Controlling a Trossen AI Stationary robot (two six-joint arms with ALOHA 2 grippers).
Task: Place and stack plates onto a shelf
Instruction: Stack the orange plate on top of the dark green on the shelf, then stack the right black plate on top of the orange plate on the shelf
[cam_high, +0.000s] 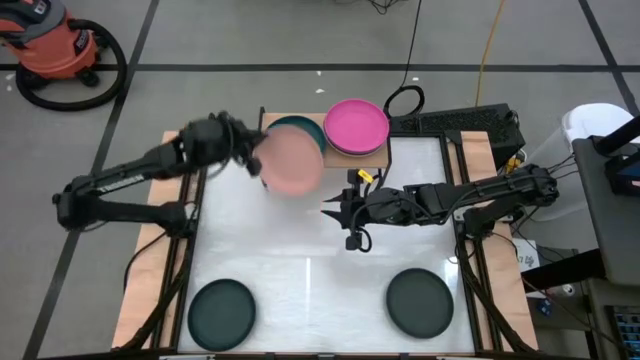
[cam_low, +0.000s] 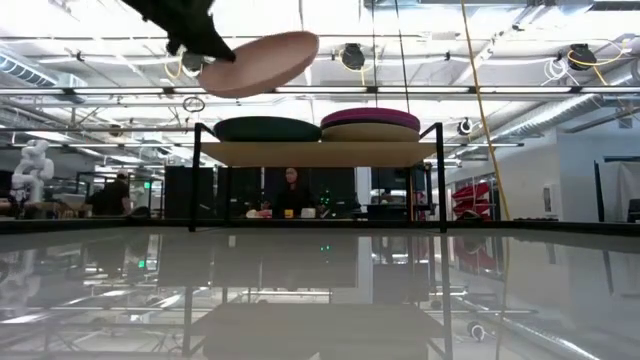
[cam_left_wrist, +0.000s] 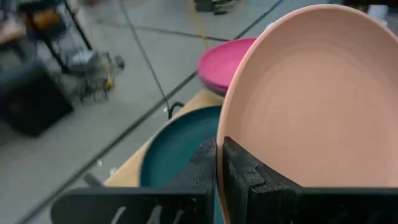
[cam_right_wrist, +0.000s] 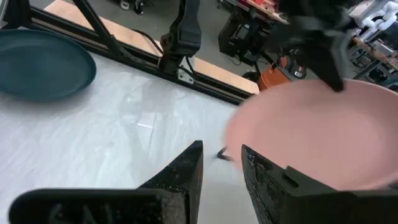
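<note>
Room: workshop floor with dark seam lines around the bench; an orange shop vacuum (cam_high: 55, 45) stands at the far left, and people sit at desks in the background of the low view.
Bench (cam_high: 320, 270): white top, wooden side boards.
Shelf (cam_low: 320, 153): light-wood board on thin black legs at the far middle of the bench.
Left arm: reaches from the left toward the shelf, raised above it.
Right arm: reaches in from the right and hangs over the bench middle, near the shelf's front edge.
Salmon plate (cam_high: 291, 160): held tilted in the air above the shelf's left half, over the teal plate, not touching it.
Teal plate (cam_left_wrist: 177, 146): lies on the shelf's left half.
Magenta plate (cam_high: 356, 125): tops the stack on the shelf's right half; a beige plate (cam_low: 370, 131) lies under it in the low view.
Dark plates: one at near left (cam_high: 221, 311), one at near right (cam_high: 420, 302), both flat on the bench.
Left pincer (cam_left_wrist: 220, 168): clamped on the salmon plate's rim.
Right pincer (cam_right_wrist: 222, 163): fingers apart, holding nothing.
</note>
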